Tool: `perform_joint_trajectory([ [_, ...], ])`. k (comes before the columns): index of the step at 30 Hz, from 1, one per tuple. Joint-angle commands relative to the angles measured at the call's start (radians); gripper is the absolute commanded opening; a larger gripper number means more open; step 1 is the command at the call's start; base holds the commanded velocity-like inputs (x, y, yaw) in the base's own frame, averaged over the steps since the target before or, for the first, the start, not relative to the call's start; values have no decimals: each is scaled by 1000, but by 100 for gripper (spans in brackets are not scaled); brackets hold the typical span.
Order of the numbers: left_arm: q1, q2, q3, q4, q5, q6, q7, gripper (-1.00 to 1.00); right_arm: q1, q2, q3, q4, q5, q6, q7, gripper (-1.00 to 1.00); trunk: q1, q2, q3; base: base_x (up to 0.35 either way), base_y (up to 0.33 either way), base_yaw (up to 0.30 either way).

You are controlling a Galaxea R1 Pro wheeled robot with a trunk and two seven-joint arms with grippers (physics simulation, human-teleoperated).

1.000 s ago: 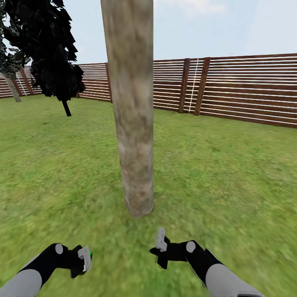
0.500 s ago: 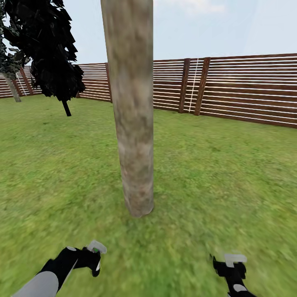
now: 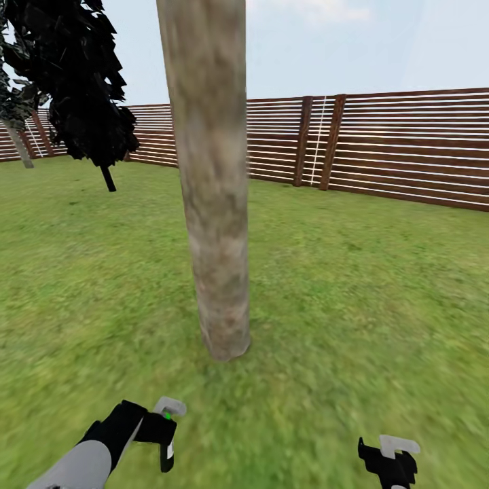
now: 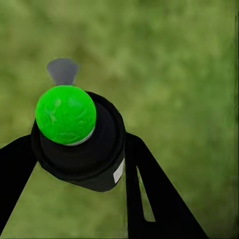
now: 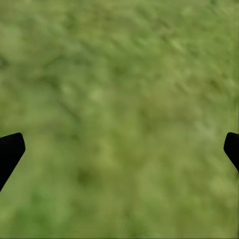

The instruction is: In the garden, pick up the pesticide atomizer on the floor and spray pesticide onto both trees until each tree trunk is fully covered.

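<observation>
1. A thick, mottled grey-tan trunk rises from the lawn just ahead of the robot, leaning slightly.
2. The left claw hangs low at the left, short of the trunk's foot, clamped on the atomizer: a black body with a green cap between the two black fingers.
3. The right claw hangs low at the right over bare grass, fingers spread wide with nothing between them.
4. A brown slatted fence rings the lawn behind.
5. A dark, narrow tree stands far left, near the fence.
</observation>
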State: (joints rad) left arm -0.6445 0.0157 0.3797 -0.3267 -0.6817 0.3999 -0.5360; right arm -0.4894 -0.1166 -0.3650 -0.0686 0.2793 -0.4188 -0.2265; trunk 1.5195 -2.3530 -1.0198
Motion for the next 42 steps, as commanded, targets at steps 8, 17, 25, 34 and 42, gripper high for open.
perform_joint_trajectory([
  [8, -2, -11, -2, -73, 39, 114, 1, -100, 1, 2, 0, 1, 0, 0, 1, 100, 0, 0, 0, 24, -269, 0],
  [17, -1, -25, -2, -121, 37, 140, 2, -100, 1, 1, 0, 0, 0, 0, -1, 100, 0, 0, 0, 245, -188, 0],
  [25, -1, -90, -5, -218, 37, 141, -3, -100, 2, -1, 0, 0, 0, 0, -2, 100, 0, 0, 0, 48, -6, 0],
  [34, 12, -62, -14, -257, 91, 132, -4, -100, 2, -3, 0, 0, 0, 0, -2, 100, 0, 0, 0, -110, 0, -95],
  [42, -11, -43, -12, -378, 92, 153, -11, -100, 2, -3, 0, 1, 0, 0, -2, 100, 0, 0, 0, -49, 0, -12],
])
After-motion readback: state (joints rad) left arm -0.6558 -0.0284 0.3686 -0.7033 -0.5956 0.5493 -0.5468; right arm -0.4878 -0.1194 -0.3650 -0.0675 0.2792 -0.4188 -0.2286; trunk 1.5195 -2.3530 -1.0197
